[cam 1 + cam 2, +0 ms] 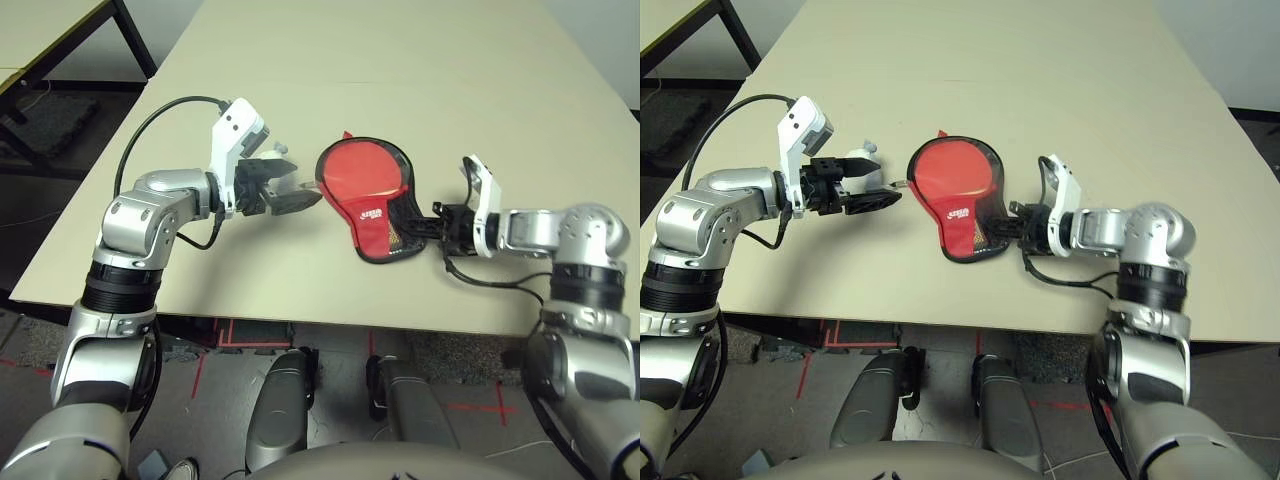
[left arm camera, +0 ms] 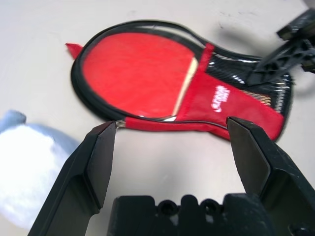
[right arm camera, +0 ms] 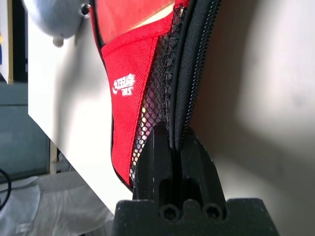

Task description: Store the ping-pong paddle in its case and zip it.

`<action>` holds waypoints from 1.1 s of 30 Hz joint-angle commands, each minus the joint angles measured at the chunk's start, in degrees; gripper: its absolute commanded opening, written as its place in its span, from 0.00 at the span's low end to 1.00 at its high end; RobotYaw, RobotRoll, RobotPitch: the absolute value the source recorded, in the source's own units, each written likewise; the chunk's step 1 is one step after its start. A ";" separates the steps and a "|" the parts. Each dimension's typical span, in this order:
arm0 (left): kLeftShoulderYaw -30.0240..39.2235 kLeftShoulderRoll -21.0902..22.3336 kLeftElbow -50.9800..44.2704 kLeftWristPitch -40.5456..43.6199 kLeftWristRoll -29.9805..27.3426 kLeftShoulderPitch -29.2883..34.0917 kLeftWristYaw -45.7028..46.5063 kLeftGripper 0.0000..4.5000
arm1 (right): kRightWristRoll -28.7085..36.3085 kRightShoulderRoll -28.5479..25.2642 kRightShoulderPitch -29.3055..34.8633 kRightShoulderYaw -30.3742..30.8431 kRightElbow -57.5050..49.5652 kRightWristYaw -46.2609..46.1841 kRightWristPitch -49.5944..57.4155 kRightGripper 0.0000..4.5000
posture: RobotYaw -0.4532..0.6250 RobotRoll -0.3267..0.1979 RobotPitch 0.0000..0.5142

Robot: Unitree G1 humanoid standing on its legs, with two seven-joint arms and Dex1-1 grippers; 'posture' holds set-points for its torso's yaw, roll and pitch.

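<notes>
Red paddle case (image 1: 371, 225) flat on table (image 1: 440, 90), between the arms; ping-pong paddle (image 1: 360, 168) inside, red face under clear panel. Right gripper (image 3: 172, 140) clenched on case's black zipper edge, mesh side. Left gripper (image 2: 174, 125) released, empty, spread near pompom (image 2: 32, 167).

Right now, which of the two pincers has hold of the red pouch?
The robot's right pincer: it is shut on the mesh side of the pouch, while the left pincer stands open, gripping nothing.
</notes>
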 commanded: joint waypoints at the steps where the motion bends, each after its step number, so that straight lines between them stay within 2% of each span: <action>1: -1.38 0.15 0.70 -0.91 0.39 -0.47 -1.18 1.00 | 20.41 -1.74 6.36 0.93 -5.83 -16.23 -1.81 0.01 | 0.51 0.62 0.35; 2: -1.57 0.10 0.97 -1.07 0.47 -0.67 -1.30 1.00 | 31.19 -5.18 10.15 5.34 -8.19 -23.16 -8.03 0.01 | 0.51 0.62 0.35; 3: -1.69 0.11 1.22 -1.24 0.51 -0.80 -1.42 1.00 | 38.76 -7.64 12.84 8.81 -10.14 -28.34 -13.13 0.01 | 0.49 0.62 0.35; 4: -1.81 0.10 1.48 -1.38 0.54 -0.95 -1.53 1.00 | 43.20 -9.46 15.11 11.45 -12.29 -31.37 -17.18 0.01 | 0.49 0.62 0.35; 5: -2.08 0.05 1.84 -1.64 0.63 -1.18 -1.76 1.00 | 44.81 -10.30 17.25 13.07 -14.72 -32.69 -20.05 0.01 | 0.48 0.62 0.35; 11: -2.88 -0.46 3.28 -2.56 0.83 -2.26 -2.30 1.00 | 44.90 -12.38 25.18 18.26 -24.78 -34.21 -30.83 0.01 | 0.47 0.62 0.35; 18: -3.20 -0.80 3.97 -3.44 0.99 -2.23 -2.43 1.00 | 44.90 -18.88 27.95 22.29 -26.89 -31.23 -33.36 0.01 | 0.47 0.62 0.34; 22: -3.02 -0.79 4.04 -3.72 1.05 -2.05 -2.30 1.00 | 44.90 -23.94 26.92 22.93 -25.76 -29.44 -32.90 0.25 | 0.47 0.62 0.33; 28: -2.78 -0.86 3.88 -3.98 1.07 -1.73 -1.99 1.00 | 44.90 -34.12 21.14 22.08 -22.34 -21.59 -28.72 0.75 | 0.47 0.62 0.32; 30: -2.64 -0.92 4.14 -4.13 1.08 -1.83 -1.93 1.00 | 44.90 -38.33 16.48 22.77 -20.85 -17.46 -26.21 0.93 | 0.47 0.62 0.32; 31: -2.59 -0.95 4.37 -4.25 1.13 -1.92 -1.91 1.00 | 44.90 -39.59 13.58 23.67 -20.36 -16.30 -25.41 0.99 | 0.47 0.62 0.32; 33: -2.54 -1.03 4.96 -4.68 1.35 -2.21 -1.87 1.00 | 44.90 -41.55 8.70 26.05 -19.31 -15.22 -23.99 0.99 | 0.47 0.62 0.32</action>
